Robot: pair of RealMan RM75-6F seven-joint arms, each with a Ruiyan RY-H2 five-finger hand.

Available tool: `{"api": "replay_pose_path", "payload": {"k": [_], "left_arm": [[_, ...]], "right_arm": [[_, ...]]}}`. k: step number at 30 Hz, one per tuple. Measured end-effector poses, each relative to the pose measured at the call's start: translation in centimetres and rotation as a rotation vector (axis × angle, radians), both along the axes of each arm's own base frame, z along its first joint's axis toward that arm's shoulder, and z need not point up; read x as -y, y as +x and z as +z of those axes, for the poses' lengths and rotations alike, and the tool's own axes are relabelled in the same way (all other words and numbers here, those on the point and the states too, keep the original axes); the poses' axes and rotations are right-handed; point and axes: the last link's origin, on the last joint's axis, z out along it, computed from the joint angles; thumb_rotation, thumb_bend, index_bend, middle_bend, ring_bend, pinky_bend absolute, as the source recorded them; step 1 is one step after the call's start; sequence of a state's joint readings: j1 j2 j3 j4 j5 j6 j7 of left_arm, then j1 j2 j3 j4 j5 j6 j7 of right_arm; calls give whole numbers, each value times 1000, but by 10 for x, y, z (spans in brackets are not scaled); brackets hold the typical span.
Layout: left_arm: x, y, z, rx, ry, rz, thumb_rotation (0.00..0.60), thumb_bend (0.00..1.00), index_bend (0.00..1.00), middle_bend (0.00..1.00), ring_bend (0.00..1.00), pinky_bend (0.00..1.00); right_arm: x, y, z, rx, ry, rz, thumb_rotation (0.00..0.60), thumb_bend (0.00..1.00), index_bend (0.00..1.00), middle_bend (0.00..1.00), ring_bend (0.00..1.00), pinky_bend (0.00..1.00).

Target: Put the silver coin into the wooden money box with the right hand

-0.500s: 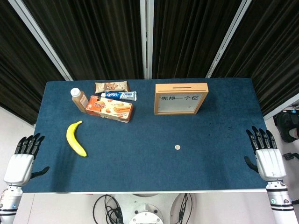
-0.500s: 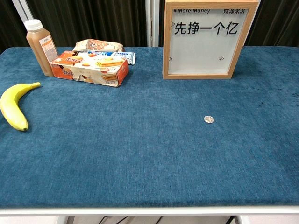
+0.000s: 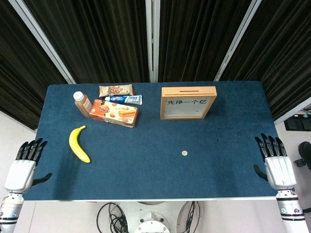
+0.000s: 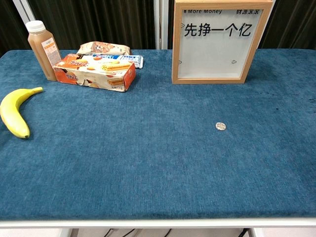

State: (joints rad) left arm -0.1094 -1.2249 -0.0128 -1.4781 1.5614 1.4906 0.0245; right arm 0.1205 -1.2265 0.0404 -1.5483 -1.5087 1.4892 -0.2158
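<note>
A small silver coin (image 3: 184, 153) (image 4: 220, 126) lies flat on the blue table (image 3: 218, 145), right of the middle. The wooden money box (image 3: 188, 102) (image 4: 219, 42) stands upright at the back, its slot on top and a white front panel with printed characters. My right hand (image 3: 275, 162) hovers at the table's right front corner, fingers extended and apart, holding nothing, well to the right of the coin. At the left front corner is my left hand (image 3: 24, 165), also spread and empty. Neither hand shows in the chest view.
A yellow banana (image 3: 78, 144) lies at the left. Behind it stand a brown drink bottle (image 3: 81, 103), an orange biscuit box (image 3: 113, 112), a toothpaste tube (image 3: 124, 99) and a snack packet (image 3: 116, 90). Dark curtains hang behind the table.
My right hand has barely moved. The coin, the box and my left hand are where they were.
</note>
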Motion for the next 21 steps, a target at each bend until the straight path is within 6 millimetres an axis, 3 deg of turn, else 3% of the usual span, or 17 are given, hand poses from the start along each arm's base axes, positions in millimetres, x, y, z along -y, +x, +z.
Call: {"api": "replay_pose_path", "payload": {"k": [9, 16, 21], "left_arm": [[0, 0, -6, 9, -11, -5, 600, 117, 26, 0, 0, 0], [5, -2, -4, 3, -8, 5, 600, 117, 26, 0, 0, 0], [5, -4, -3, 6, -8, 14, 600, 118, 26, 0, 0, 0]], "right_arm": [[22, 21, -31, -66, 146, 60, 600, 177, 0, 0, 0, 0], [44, 55, -81, -104, 296, 171, 600, 185, 4, 0, 0, 0], [58, 70, -109, -114, 349, 213, 600, 206, 114, 0, 0, 0]]}}
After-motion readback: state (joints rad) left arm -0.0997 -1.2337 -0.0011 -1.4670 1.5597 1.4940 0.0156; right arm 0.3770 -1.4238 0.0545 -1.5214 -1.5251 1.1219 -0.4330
